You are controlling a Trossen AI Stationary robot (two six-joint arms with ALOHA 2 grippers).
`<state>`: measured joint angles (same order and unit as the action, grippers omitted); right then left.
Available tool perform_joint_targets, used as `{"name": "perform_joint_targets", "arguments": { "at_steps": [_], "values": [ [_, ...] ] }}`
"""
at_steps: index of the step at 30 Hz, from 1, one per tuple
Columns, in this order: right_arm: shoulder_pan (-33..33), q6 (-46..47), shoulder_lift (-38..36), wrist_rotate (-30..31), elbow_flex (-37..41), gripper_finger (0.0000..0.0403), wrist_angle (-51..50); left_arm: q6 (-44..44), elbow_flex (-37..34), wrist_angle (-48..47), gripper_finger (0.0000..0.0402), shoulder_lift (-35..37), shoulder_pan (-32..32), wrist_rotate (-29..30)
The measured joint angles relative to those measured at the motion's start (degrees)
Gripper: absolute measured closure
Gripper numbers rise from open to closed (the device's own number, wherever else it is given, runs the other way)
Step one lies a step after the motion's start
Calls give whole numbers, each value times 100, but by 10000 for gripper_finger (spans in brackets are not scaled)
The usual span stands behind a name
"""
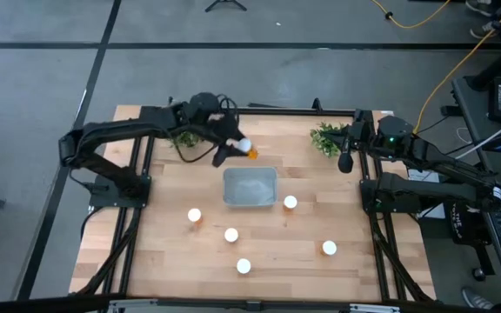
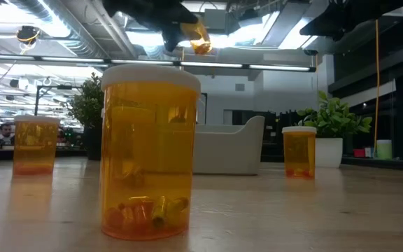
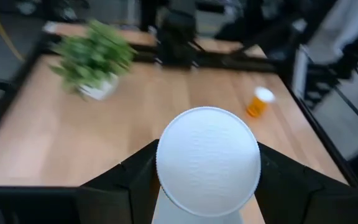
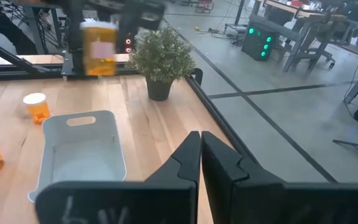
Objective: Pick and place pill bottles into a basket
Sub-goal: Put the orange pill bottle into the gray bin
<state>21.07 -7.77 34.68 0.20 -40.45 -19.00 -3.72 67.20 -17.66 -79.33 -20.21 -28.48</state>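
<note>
A: Illumination status?
B: Even and bright; ceiling strip lights (image 2: 187,65) glare in the low view. Shadows on the counter (image 1: 163,235) are faint.
A: Focus?
B: Left wrist view: potted plant (image 3: 95,56) motion-blurred. Right wrist view: raised pill bottle (image 4: 99,48) smeared.

There were 6 pill bottles (image 1: 195,215) w/ white caps, 1 basket (image 1: 250,187), 2 green plants (image 1: 327,137) & 2 robot arms (image 1: 116,135)

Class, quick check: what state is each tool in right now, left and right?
Left tool: closed on a pill bottle, held in the air beside the basket.
Right tool: closed, empty, near a potted plant.
</note>
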Motion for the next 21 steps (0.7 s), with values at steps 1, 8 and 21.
{"name": "perform_joint_targets", "arguments": {
  "at_steps": [1,8,21],
  "values": [
    [-15,0,-4,-2,0,384,2,-35,0,-128,191,29,81,4],
    [-65,-5,-4,-5,0,384,-6,-202,0,-735,191,118,488,92],
    [-65,-327,-4,-43,0,384,-13,120,0,-1216,191,66,866,1624]
  ]
}}
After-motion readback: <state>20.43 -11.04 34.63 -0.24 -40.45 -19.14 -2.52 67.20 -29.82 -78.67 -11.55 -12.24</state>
